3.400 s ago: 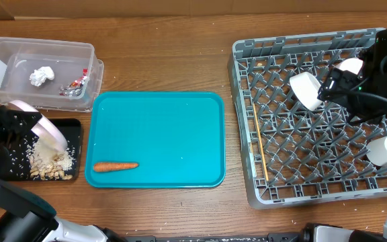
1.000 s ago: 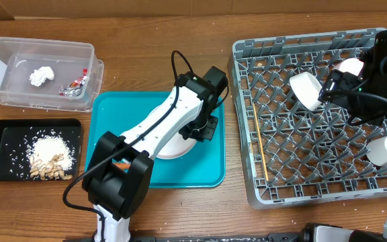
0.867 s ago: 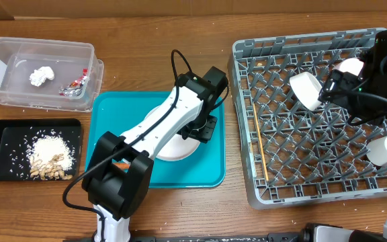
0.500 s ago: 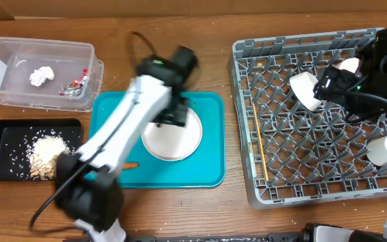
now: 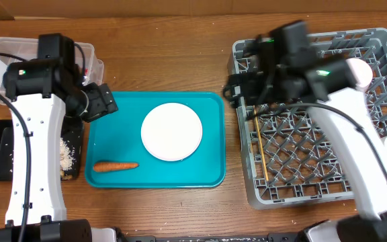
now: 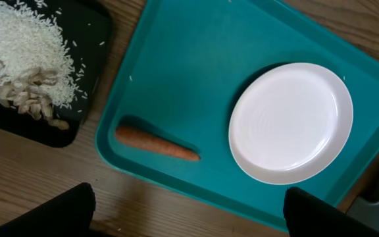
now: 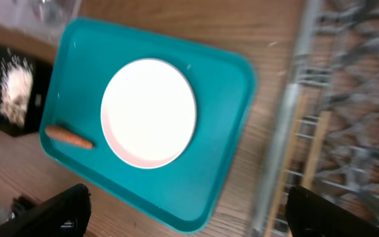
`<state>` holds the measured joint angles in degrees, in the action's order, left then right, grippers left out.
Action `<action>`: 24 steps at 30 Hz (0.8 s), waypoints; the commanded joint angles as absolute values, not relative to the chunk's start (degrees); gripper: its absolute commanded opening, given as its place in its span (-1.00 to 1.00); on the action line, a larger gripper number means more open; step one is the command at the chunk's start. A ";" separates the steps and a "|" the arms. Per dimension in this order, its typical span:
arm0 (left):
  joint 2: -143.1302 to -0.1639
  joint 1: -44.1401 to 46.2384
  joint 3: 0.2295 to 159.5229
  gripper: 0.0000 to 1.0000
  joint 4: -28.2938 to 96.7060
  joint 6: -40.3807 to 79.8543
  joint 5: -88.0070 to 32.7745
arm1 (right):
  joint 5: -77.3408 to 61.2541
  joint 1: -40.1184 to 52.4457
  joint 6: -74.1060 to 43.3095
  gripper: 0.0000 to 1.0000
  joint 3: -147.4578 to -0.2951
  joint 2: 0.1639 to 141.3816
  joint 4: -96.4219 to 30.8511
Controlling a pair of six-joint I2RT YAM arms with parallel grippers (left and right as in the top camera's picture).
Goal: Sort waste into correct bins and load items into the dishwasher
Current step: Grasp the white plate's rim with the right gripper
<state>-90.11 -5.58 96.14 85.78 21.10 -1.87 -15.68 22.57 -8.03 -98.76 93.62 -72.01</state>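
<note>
left tool (image 5: 103, 102): spread, empty, at left rear corner of teal tray (image 5: 207, 171). carrot (image 5: 115, 166): tray's left front, long axis left-right, nearer this arm. plate (image 5: 171, 132): tray centre. right tool (image 5: 237, 94): spread, empty, off tray's right edge.

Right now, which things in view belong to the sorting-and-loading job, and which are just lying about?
Job in hand: white plate, carrot, rice, nut scraps, black tray, clear tub, chopsticks, grey rack, teal tray.
Lying about: wooden table.
</note>
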 commanded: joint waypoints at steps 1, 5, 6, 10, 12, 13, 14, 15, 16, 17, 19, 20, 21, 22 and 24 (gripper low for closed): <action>-90.08 -6.42 95.70 0.87 85.93 21.69 -3.40 | -15.11 26.39 -10.81 0.93 -98.50 99.83 -71.09; -90.11 -6.39 95.70 0.86 85.89 21.39 -3.22 | -15.09 29.65 -12.67 0.86 -98.50 107.44 -70.04; -90.11 -6.39 95.70 0.86 85.89 21.39 -3.22 | -15.09 30.20 -13.54 0.84 -98.50 109.34 -69.63; -90.13 -6.37 95.70 0.86 85.84 21.39 -3.20 | -15.11 32.36 -15.22 0.75 -98.50 115.79 -68.05; -90.13 -6.37 95.68 0.87 85.82 21.39 -3.20 | -15.25 33.54 -15.90 0.68 -98.50 118.83 -67.13; -90.15 -6.37 95.70 0.86 85.82 21.39 -3.20 | -15.25 34.04 -16.47 0.64 -98.50 119.87 -66.78; -90.13 -6.37 95.70 0.86 85.82 21.37 -3.20 | -15.25 34.61 -16.60 0.60 -98.50 121.16 -66.35; -90.13 -6.37 95.70 0.86 85.82 21.37 -3.20 | -15.09 35.22 -16.60 0.56 -98.50 122.37 -66.00; -90.15 -6.37 95.70 0.86 85.84 21.37 -3.20 | -15.09 35.79 -16.64 0.52 -98.50 123.52 -65.60; -90.15 -6.37 95.70 0.86 85.84 21.37 -3.20 | -15.09 36.27 -17.17 0.48 -98.50 124.62 -65.19; -90.15 -6.37 95.70 0.87 85.84 21.37 -3.20 | -15.03 37.06 -18.24 0.40 -98.50 126.74 -64.51; -90.15 -6.37 95.68 0.87 85.84 21.19 -3.22 | -15.03 37.26 -18.65 0.34 -98.50 127.63 -64.31; -90.15 -6.37 95.70 0.87 85.86 21.10 -3.18 | -14.70 37.34 -19.44 0.25 -98.50 128.57 -64.16; -90.15 -6.37 95.68 0.87 85.86 20.86 -3.18 | -13.98 37.39 -20.38 0.18 -98.50 129.25 -64.14; -90.15 -6.37 95.70 0.86 85.93 20.75 -3.03 | -12.38 37.39 -21.69 -0.07 -98.50 129.99 -64.18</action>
<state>-90.11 -6.37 96.09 85.78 21.04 -2.42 -14.61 37.65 -18.39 -98.63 128.60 -64.47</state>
